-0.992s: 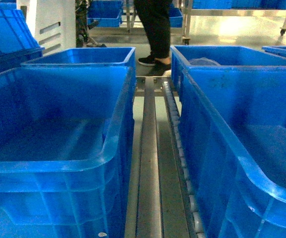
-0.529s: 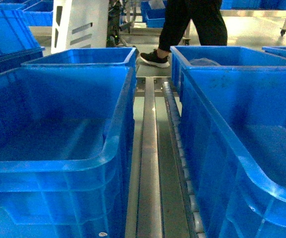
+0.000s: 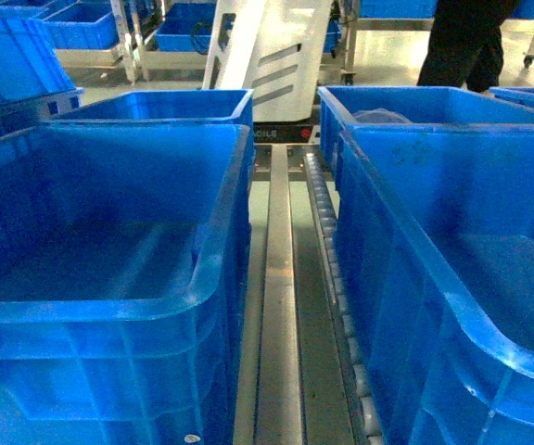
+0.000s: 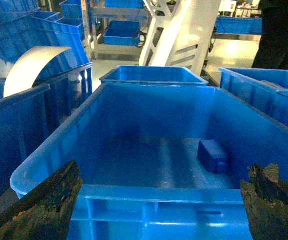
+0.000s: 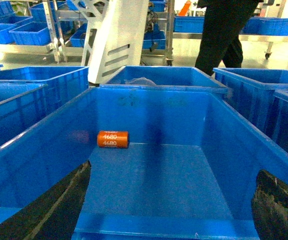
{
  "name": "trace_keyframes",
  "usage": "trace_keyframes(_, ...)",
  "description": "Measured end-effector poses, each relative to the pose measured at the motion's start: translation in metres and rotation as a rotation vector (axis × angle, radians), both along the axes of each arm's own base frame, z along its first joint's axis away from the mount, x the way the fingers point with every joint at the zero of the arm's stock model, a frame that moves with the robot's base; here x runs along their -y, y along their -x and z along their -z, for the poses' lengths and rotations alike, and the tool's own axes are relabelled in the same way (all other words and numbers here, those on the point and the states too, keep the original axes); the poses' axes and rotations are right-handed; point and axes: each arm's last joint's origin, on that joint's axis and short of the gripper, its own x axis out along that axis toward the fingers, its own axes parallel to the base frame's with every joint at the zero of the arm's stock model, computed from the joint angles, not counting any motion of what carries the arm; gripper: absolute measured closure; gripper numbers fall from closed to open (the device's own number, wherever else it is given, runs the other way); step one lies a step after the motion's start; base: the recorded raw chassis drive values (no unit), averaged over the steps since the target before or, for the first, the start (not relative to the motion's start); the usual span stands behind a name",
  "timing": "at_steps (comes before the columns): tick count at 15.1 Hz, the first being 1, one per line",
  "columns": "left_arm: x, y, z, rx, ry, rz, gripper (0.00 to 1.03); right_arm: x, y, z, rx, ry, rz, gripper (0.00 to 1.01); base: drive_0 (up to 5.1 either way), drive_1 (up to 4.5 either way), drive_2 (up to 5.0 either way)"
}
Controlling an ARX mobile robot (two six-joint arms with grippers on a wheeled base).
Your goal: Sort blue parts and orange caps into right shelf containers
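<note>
Orange cap (image 5: 113, 139): white "4680" printed twice on its side | lies in a blue crate (image 5: 149, 95), ahead and left of the right claw (image 5: 169, 210) | partial letters "CILE" on a white machine's base (image 3: 267, 133), unclear

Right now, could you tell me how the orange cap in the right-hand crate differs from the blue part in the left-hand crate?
The orange cap is a cylinder lying on its side with white "4680" print; the blue part is a plain, boxy block. The orange cap stands out against its crate; the blue part nearly matches its crate. Each rests alone on a crate floor near a wall.
</note>
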Motion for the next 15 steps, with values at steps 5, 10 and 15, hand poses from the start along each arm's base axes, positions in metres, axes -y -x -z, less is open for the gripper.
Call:
trace_keyframes(5, 0.0000, 0.0000, 0.0000, 0.000, 0.000, 0.000, 0.05, 0.0000, 0.0000, 0.0000, 0.000, 0.000, 0.000, 0.03, 0.0, 0.00, 0.0)
trace_keyframes(10, 0.0000, 0.0000, 0.0000, 0.000, 0.000, 0.000, 0.05, 0.0000, 0.0000, 0.0000, 0.000, 0.000, 0.000, 0.03, 0.0, 0.00, 0.0)
trace_keyframes(15, 0.0000, 0.0000, 0.0000, 0.000, 0.000, 0.000, 0.05, 0.0000, 0.0000, 0.0000, 0.000, 0.000, 0.000, 0.03, 0.0, 0.00, 0.0)
